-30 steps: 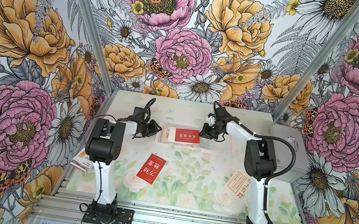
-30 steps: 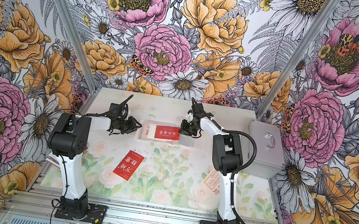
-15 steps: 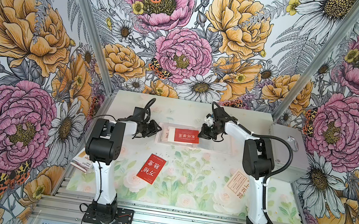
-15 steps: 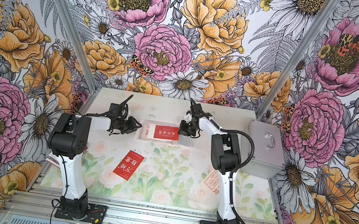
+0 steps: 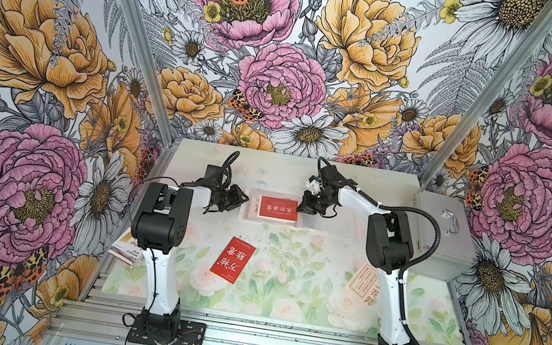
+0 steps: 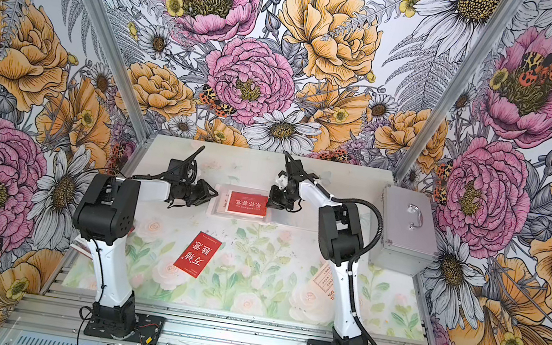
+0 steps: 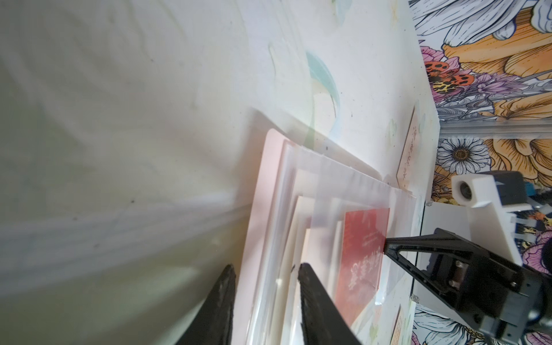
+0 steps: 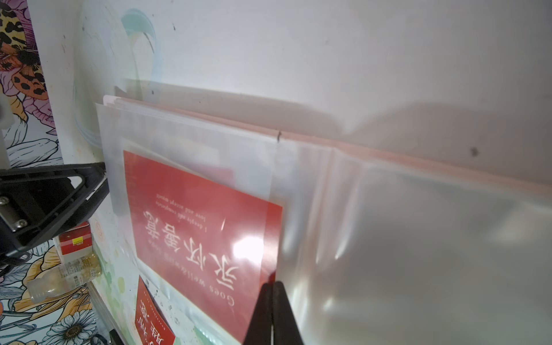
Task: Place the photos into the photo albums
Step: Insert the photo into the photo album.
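Red rectangular card with white Chinese characters [image 8: 203, 227] sits mostly inside a clear sleeve of the open pale-pink album [image 7: 263, 179]. Right gripper [image 8: 272, 291]: fingers pressed together, tips touching the card's exposed edge. Left gripper [image 7: 265, 268]: fingers partly apart, straddling the album's outer edge.

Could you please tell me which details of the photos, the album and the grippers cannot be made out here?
- Right wrist view: whether the shut right gripper pinches the red photo or only touches its edge; glare hides the contact.
- In both top views: the right arm covers part of the cream photo.
- Left wrist view: how many photos the album holds; its cloudy sleeves blur them.
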You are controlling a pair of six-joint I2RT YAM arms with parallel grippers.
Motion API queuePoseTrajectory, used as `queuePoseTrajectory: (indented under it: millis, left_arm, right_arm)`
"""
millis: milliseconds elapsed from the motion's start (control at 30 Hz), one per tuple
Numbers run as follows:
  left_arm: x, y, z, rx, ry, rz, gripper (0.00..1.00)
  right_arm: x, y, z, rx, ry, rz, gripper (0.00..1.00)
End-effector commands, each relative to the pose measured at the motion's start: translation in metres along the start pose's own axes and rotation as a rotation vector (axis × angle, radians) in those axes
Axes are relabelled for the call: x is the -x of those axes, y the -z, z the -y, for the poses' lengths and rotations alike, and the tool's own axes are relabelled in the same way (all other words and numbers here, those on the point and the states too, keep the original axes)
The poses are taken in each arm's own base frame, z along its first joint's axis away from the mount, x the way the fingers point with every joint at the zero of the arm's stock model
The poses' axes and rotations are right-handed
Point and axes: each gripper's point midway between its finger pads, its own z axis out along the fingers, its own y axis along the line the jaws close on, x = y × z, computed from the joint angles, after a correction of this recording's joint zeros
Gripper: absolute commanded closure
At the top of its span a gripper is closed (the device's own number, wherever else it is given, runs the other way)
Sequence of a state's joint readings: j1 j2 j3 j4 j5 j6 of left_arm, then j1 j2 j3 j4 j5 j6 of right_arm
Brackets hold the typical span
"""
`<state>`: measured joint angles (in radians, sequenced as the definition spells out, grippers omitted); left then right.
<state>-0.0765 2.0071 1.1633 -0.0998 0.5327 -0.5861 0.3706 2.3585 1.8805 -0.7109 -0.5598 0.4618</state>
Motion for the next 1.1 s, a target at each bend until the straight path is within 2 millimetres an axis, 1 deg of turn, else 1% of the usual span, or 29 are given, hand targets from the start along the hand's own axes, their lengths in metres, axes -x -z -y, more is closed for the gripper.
queuePoseTrajectory:
  millis: [0,167,233,367,433,700,900,1067]
  left_arm:
    - [0.003,0.004,0.018,-0.044,-0.035,0.008,0.63]
    - [0.003,0.005,0.018,-0.043,-0.037,0.009,0.63]
    - [0.004,0.005,0.018,-0.042,-0.036,0.011,0.63]
    - [0.004,0.006,0.019,-0.044,-0.038,0.012,0.63]
    - [0.004,0.007,0.02,-0.043,-0.041,0.013,0.63]
    - [0.008,0.017,0.019,-0.034,-0.046,0.04,0.63]
    - [0.011,0.028,0.019,-0.023,-0.052,0.07,0.63]
    - [0.009,0.038,0.018,-0.016,-0.059,0.076,0.63]
  right_arm:
    - [0.003,-0.01,-0.009,0.036,0.001,-0.014,0.93]
    - [0.002,-0.016,-0.015,0.059,0.008,-0.026,0.93]
    - [0.001,-0.017,-0.022,0.083,0.015,-0.033,0.93]
    - [0.001,-0.018,-0.029,0.1,0.026,-0.036,0.93]
    - [0.002,-0.015,-0.03,0.098,0.038,-0.029,0.93]
    - [0.006,0.016,-0.032,0.041,0.062,0.036,0.9]
    - [0.007,0.043,-0.027,-0.007,0.06,0.087,0.84]
    - [0.004,0.058,-0.028,-0.019,0.069,0.108,0.82]
